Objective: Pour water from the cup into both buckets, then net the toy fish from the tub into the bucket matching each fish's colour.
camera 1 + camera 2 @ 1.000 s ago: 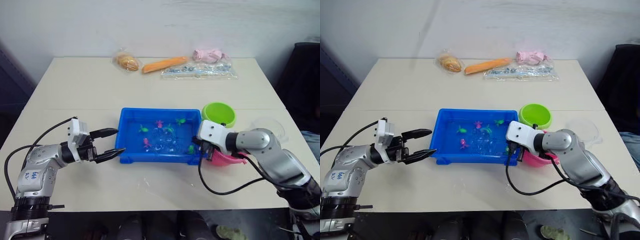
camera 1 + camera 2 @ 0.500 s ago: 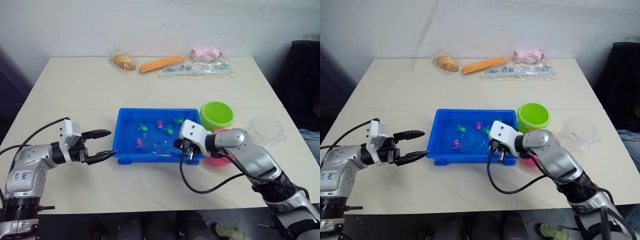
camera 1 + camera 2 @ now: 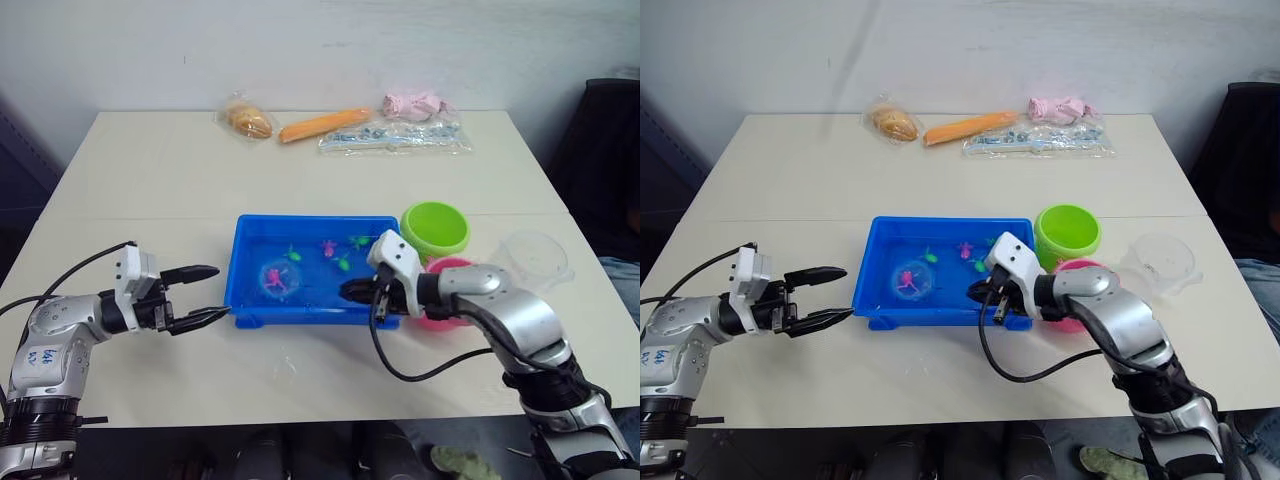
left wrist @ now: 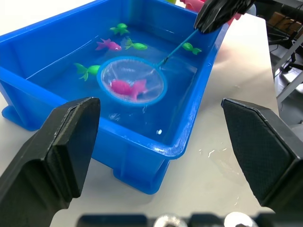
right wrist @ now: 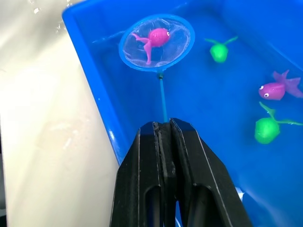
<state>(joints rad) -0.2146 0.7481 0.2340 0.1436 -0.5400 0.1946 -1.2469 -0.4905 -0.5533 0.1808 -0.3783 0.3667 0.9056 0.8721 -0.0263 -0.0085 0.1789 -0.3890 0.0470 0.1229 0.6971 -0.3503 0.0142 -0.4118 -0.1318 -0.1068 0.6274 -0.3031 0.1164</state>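
The blue tub (image 3: 310, 221) holds water and several green and pink toy fish (image 5: 279, 87). My right gripper (image 3: 355, 291) is shut on the thin handle of the net (image 3: 277, 279) at the tub's near right corner. The blue-rimmed hoop (image 5: 156, 41) sits in the tub's left part with one pink fish (image 4: 128, 87) inside it. My left gripper (image 3: 218, 291) is open and empty, just left of the tub's near left corner. The green bucket (image 3: 435, 228) stands right of the tub. The pink bucket (image 3: 450, 265) stands in front of it, partly hidden by my right arm. The clear cup (image 3: 532, 255) is upright further right.
At the table's far edge lie a bagged bun (image 3: 248, 120), an orange carrot-shaped thing (image 3: 325, 125), a pink bundle (image 3: 412, 104) and a clear plastic bag (image 3: 390, 137). Water drops wet the table in front of the tub.
My right gripper has swung from the pink bucket back over the tub, and the net's hoop is now in the tub's left part with a pink fish in it. The left gripper stays open.
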